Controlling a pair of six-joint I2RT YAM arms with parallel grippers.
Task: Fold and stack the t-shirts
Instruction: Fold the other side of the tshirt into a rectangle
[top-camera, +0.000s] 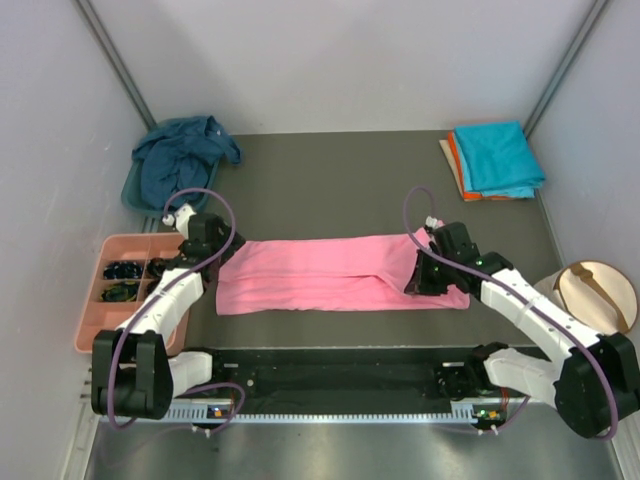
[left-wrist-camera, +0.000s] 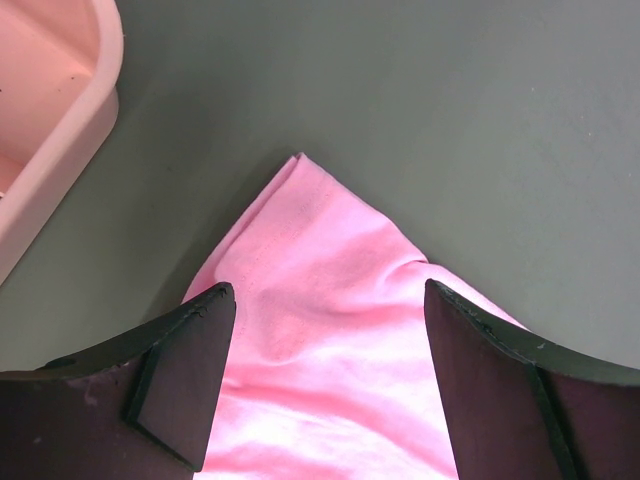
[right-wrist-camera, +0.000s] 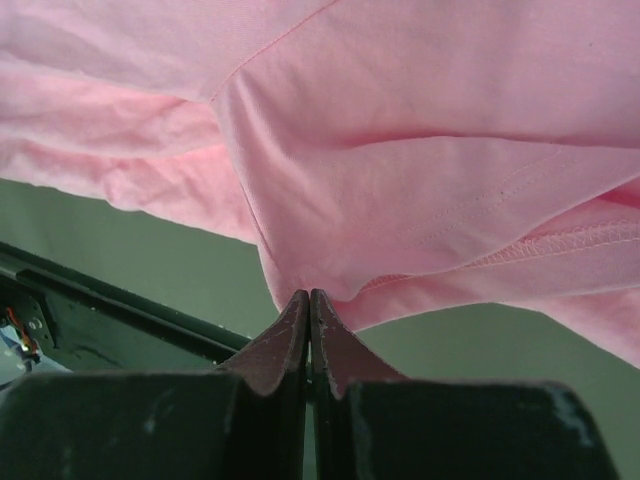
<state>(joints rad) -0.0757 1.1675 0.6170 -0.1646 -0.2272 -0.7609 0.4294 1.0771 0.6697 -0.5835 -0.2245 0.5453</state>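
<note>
The bright pink t-shirt (top-camera: 335, 272) lies folded into a long band across the middle of the table. My left gripper (top-camera: 215, 252) hovers open over its left end; in the left wrist view the jaws stand wide apart (left-wrist-camera: 328, 300) over a pointed corner of the pink cloth (left-wrist-camera: 320, 240). My right gripper (top-camera: 420, 278) is at the shirt's right end, shut (right-wrist-camera: 310, 295) on a fold of the pink cloth (right-wrist-camera: 420, 150), which hangs slightly lifted. The navy t-shirt (top-camera: 185, 155) is crumpled at the back left. The turquoise t-shirt (top-camera: 497, 157) lies folded on the orange t-shirt (top-camera: 455, 160) at the back right.
The navy shirt sits in a teal basin (top-camera: 130, 190). A salmon-pink compartment tray (top-camera: 100, 315) stands left of the left arm, its corner in the left wrist view (left-wrist-camera: 60, 130). A round wooden object (top-camera: 597, 293) lies at the right. A black rail (top-camera: 340, 375) runs along the near edge.
</note>
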